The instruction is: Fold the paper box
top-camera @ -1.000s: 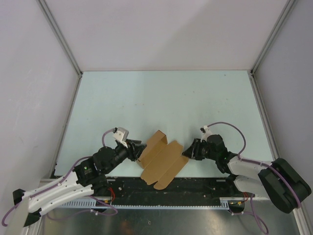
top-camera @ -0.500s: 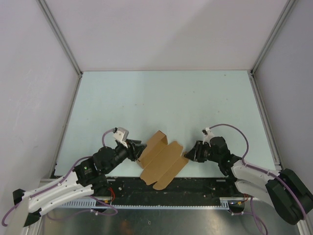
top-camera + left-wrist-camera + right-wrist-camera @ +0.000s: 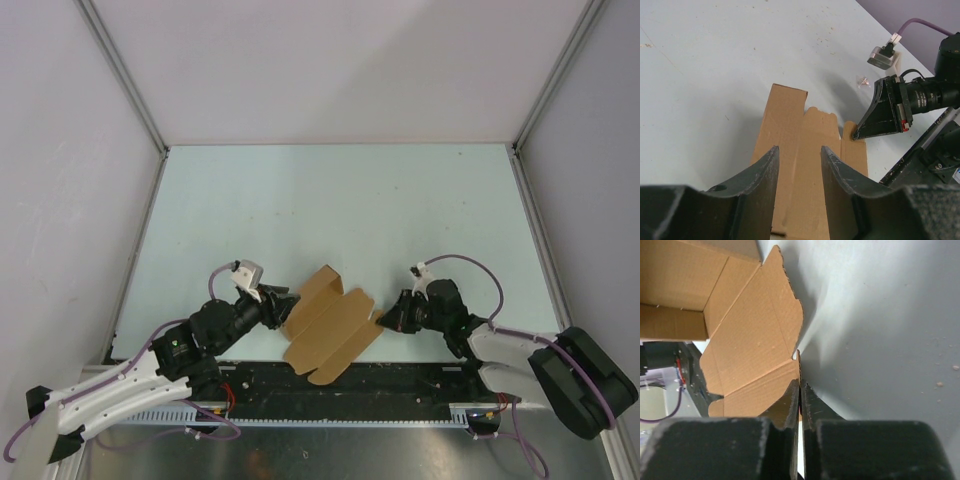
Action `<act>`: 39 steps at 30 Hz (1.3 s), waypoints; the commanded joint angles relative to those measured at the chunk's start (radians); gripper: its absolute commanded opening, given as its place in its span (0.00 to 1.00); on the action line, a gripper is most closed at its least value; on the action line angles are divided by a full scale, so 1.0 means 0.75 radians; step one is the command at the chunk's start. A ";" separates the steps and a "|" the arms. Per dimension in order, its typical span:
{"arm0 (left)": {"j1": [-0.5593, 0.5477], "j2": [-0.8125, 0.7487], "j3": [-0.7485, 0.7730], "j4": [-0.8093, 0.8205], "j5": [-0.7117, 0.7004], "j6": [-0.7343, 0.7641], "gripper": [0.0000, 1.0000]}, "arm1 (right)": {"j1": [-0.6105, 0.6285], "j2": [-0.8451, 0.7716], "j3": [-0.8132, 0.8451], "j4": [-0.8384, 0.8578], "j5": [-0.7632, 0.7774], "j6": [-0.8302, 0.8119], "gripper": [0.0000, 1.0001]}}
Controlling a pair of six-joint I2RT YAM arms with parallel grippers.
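Left claw [image 3: 282,305] is seen with jaws apart at the left flap of the box [image 3: 330,325], which is laid at the table's [image 3: 340,210] near edge, partly over the black rail [image 3: 400,375]. Thin card is judged light, easily creased, best taken by a flap edge. Its right tab is clamped by the right claw [image 3: 383,318]; a clear scrap [image 3: 862,80] is seen nearby.

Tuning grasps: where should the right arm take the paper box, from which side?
Grip the paper box by the outer edge of its right flap, low from the right. That thin edge seems lifted off the table, facing that arm; the right gripper is shut on it.
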 commanded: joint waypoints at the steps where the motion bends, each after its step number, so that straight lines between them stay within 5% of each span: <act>1: -0.003 -0.029 0.004 0.019 0.000 -0.025 0.44 | 0.000 0.027 -0.008 0.114 0.006 0.045 0.00; 7: -0.005 -0.074 0.017 -0.003 -0.024 -0.025 0.45 | 0.016 -0.192 -0.047 0.047 0.206 0.117 0.00; 14: -0.017 -0.111 0.039 -0.040 -0.098 -0.084 0.36 | 0.061 -0.709 -0.035 -0.460 0.523 0.127 0.00; 22: -0.144 0.040 -0.014 -0.009 -0.194 -0.372 0.45 | 0.218 -1.065 -0.080 -0.765 0.922 0.329 0.00; 32: -0.238 -0.011 -0.365 0.344 -0.239 -0.715 0.55 | 0.529 -0.788 -0.012 -0.743 1.286 0.519 0.00; 39: -0.293 0.040 -0.398 0.379 -0.378 -0.804 0.63 | 0.760 -0.638 0.016 -0.698 1.542 0.697 0.00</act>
